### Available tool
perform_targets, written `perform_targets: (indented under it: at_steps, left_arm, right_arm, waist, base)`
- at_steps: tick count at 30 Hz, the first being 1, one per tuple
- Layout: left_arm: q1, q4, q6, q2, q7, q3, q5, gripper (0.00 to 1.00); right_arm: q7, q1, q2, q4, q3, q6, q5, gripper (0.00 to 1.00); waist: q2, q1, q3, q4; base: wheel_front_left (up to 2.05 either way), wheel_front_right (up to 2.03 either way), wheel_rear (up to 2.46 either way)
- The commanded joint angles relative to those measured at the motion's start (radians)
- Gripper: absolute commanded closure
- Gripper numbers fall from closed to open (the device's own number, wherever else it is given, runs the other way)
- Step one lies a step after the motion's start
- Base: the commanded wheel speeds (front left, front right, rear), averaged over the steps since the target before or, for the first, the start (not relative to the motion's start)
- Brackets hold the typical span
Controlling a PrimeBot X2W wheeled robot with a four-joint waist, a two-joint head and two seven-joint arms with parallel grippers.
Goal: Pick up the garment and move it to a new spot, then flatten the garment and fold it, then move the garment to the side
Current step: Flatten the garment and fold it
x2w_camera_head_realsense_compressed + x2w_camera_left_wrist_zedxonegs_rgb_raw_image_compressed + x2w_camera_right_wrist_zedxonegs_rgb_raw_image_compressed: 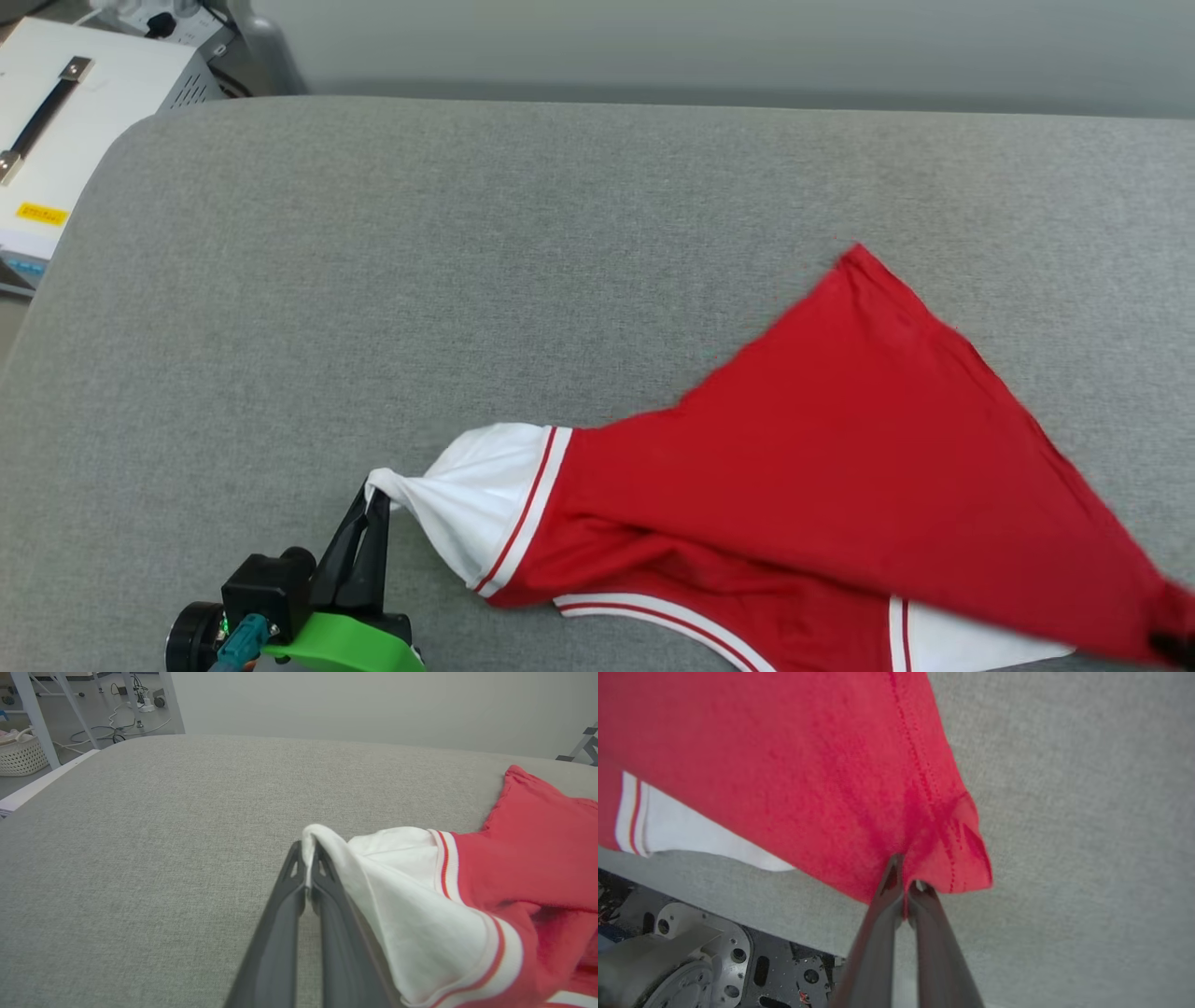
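1. The left gripper (377, 499) is clamping the garment (840, 448) by its white sleeve (476, 495). Both fingers are pressing together on a small twist of cuff right at the tips.
2. The right gripper (903, 882) is pinching a red hem corner (957, 858), with the jaws closed on the cloth and the stitched edge fanning out just past the tips.
3. The garment is lying on the grey pad (373, 280), running from the left fingertips across to the right ones. The sleeve is drawing into a cone towards the left tips (a sign of tension along that line).
4. Handling, as judged: the cloth is behaving as a light, limp knit, sagging and bunching rather than holding any shape. It is neither fragile nor slippery, though so small a pinch is likely risking pull-out under a sharp tug.
5. Best holds, as judged: the doubled hems and striped trim are offering the firmest bite. Gripping single-layer cloth is inviting stretch.
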Motion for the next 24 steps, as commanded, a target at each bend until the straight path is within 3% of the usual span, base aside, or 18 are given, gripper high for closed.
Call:
perform_targets:
  at_steps: [1, 4, 5, 6, 7, 11, 17, 24]
  left_arm:
    - [0.011, 0.004, 0.004, 0.007, -0.006, 0.004, 0.005, 1.0]
    - [0.007, 0.008, 0.003, 0.008, -0.006, 0.005, 0.006, 1.0]
    - [0.006, 0.009, 0.003, 0.009, -0.006, 0.005, 0.006, 1.0]
    - [0.004, 0.01, 0.003, 0.009, -0.006, 0.005, 0.007, 1.0]
    - [0.004, 0.01, 0.002, 0.009, -0.006, 0.006, 0.007, 1.0]
    - [-0.001, 0.015, 0.001, 0.011, -0.006, 0.005, 0.009, 1.0]
    - [-0.02, 0.009, -0.001, 0.009, -0.006, -0.004, 0.017, 1.0]
    - [-0.072, -0.006, -0.005, -0.001, -0.006, -0.037, 0.035, 1.0]
  right_arm:
    - [0.007, 0.038, 0.026, 0.0, -0.017, -0.001, -0.005, 1.0]
    - [0.009, 0.098, 0.089, 0.002, -0.047, -0.001, -0.033, 1.0]
    - [0.003, 0.105, 0.111, 0.0, -0.06, -0.001, -0.043, 0.85]
    - [-0.004, 0.105, 0.125, -0.004, -0.072, -0.001, -0.053, 0.55]
    - [-0.011, 0.102, 0.137, -0.01, -0.084, -0.001, -0.064, 0.0]
    - [-0.023, 0.062, 0.166, -0.077, -0.156, -0.001, -0.086, 0.0]
    - [-0.009, -0.04, 0.152, -0.234, -0.267, -0.001, -0.097, 0.0]
    - [0.089, -0.273, 0.098, -0.328, -0.235, -0.001, -0.112, 0.0]
  waist:
    - [-0.0001, 0.0001, -0.004, -0.007]
    - [-0.0001, 0.0001, 0.002, -0.008]
    - [-0.0001, 0.0001, 0.004, -0.009]
    - [-0.0001, 0.0001, 0.005, -0.01]
    - [-0.0001, 0.0001, 0.005, -0.012]
    - [-0.0001, 0.0001, 0.003, -0.012]
    - [-0.0001, 0.0001, 0.015, 0.012]
    - [-0.0001, 0.0001, 0.077, 0.067]
  base:
    - [0.0, 0.0, 0.0]
    - [0.0, 0.0, 0.0]
    - [0.0, 0.0, 0.0]
    - [0.0, 0.0, 0.0]
    - [0.0, 0.0, 0.0]
    - [0.0, 0.0, 0.0]
    - [0.0, 0.0, 0.0]
    - [0.0, 0.0, 0.0]
